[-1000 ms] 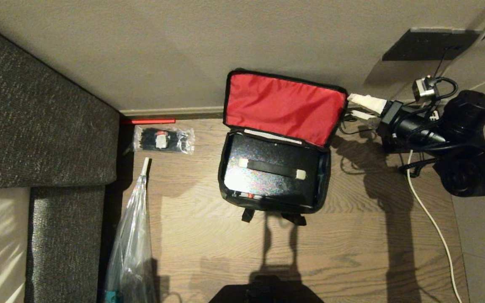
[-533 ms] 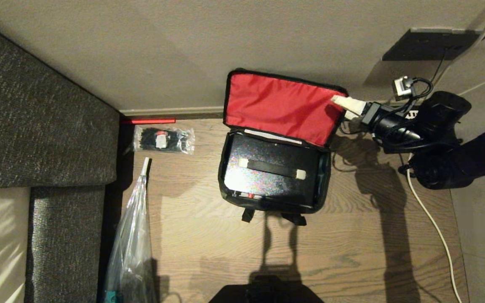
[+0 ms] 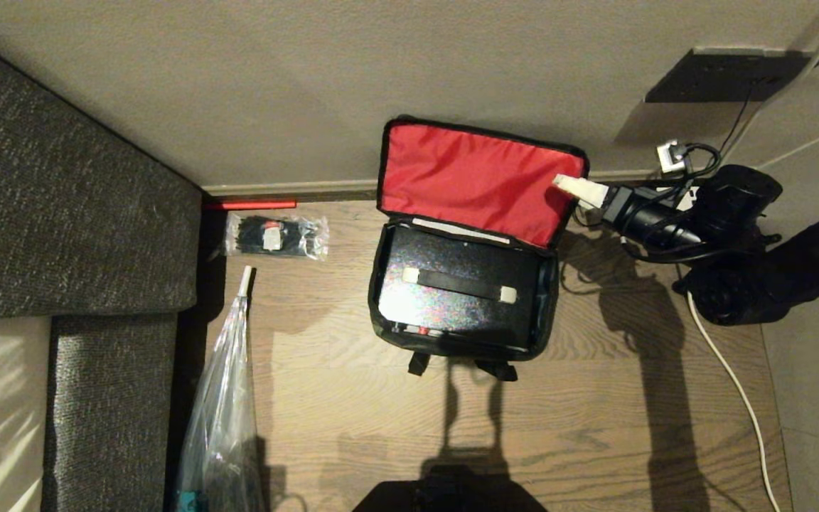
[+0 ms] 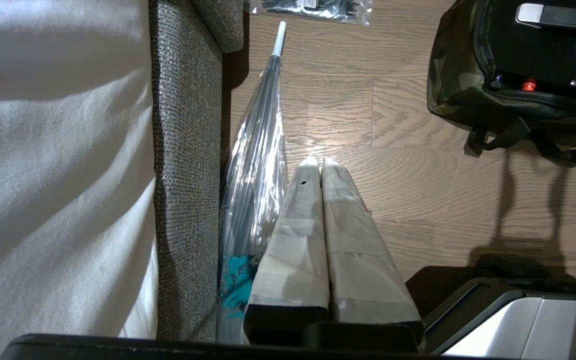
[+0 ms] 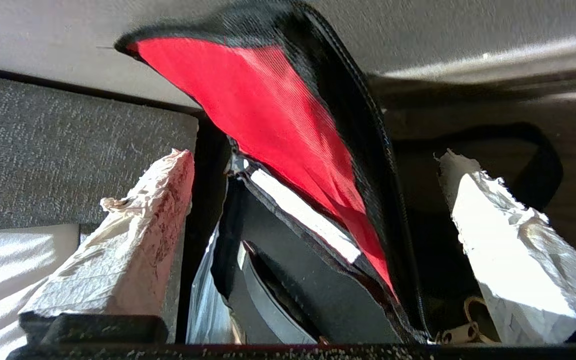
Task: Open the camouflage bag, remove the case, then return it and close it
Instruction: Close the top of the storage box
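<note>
Red lining showed where the camouflage bag (image 3: 463, 284) sat at centre frame, its lid (image 3: 477, 181) propped back against the wall (image 3: 310, 85) and the case (image 3: 459, 295) lying flat inside. At the lid's right edge, the right gripper (image 3: 574, 186) hung with its padded fingers (image 5: 133, 225) spread wide and the lid's edge between them, gripping nothing. The step looked like taking hold of the lid to shut it; the grip would do best on the stiff bound edge, not the slack lining. Floor (image 3: 594, 427) below and right of the bag lay open; the wall hemmed the lid from behind. By the umbrella (image 4: 258, 165) and sofa (image 4: 188, 150), the left gripper (image 4: 318, 162) rested with fingers pressed together.
</note>
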Available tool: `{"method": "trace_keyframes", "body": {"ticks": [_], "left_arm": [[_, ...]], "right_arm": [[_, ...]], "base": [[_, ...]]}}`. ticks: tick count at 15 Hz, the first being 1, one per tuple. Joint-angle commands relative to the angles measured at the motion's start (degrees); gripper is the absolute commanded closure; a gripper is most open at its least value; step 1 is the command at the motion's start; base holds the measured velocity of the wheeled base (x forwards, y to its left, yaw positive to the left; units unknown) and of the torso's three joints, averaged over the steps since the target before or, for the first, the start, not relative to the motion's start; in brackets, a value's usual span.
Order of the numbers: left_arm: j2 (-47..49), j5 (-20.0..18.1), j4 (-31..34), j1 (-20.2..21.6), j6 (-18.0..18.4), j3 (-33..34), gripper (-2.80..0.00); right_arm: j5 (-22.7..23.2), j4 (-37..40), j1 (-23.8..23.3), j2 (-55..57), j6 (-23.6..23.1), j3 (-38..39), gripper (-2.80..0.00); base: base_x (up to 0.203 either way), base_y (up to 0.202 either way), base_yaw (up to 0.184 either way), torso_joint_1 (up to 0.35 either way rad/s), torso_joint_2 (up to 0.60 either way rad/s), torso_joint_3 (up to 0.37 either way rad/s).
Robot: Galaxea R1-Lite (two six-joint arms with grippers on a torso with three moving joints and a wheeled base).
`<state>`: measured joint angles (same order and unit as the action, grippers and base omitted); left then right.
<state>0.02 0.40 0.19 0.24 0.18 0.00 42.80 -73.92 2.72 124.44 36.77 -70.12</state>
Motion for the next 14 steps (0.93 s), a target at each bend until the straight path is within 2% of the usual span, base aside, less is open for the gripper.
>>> {"method": "trace_keyframes", "body": {"ticks": [1,2,3,10,14], "left_arm": [[-0.11,0.03,-0.01,0.02,-0.01,0.18,0.00],[-0.11,0.03,-0.01,0.10,-0.08,0.18,0.00],[-0.11,-0.05,-0.01,0.02,-0.01,0.18,0.00],[-0.11,0.04,-0.01,0.02,-0.01,0.18,0.00],[-0.11,-0.01,-0.01,0.02,-0.01,0.18,0.00]], "right_arm": [[0.09,-0.53,0.01,-0.16,0.85,-0.01,-2.80],[-1.25,-0.54,0.01,0.02,0.92,0.23,-2.80],[-2.28,-0.51,0.09,0.25,0.95,0.16,0.00],[-2.19,-0.52,0.27,0.04,-0.06,-0.05,0.00],[-1.99,-0.51,0.49,-1.73,-3.22,3.13,0.00]], "base": [[0.000,0.000,0.000,0.000,0.00,0.000],[0.000,0.000,0.000,0.000,0.00,0.000],[0.000,0.000,0.000,0.000,0.00,0.000],[0.000,0.000,0.000,0.000,0.00,0.000],[0.000,0.000,0.000,0.000,0.00,0.000]]}}
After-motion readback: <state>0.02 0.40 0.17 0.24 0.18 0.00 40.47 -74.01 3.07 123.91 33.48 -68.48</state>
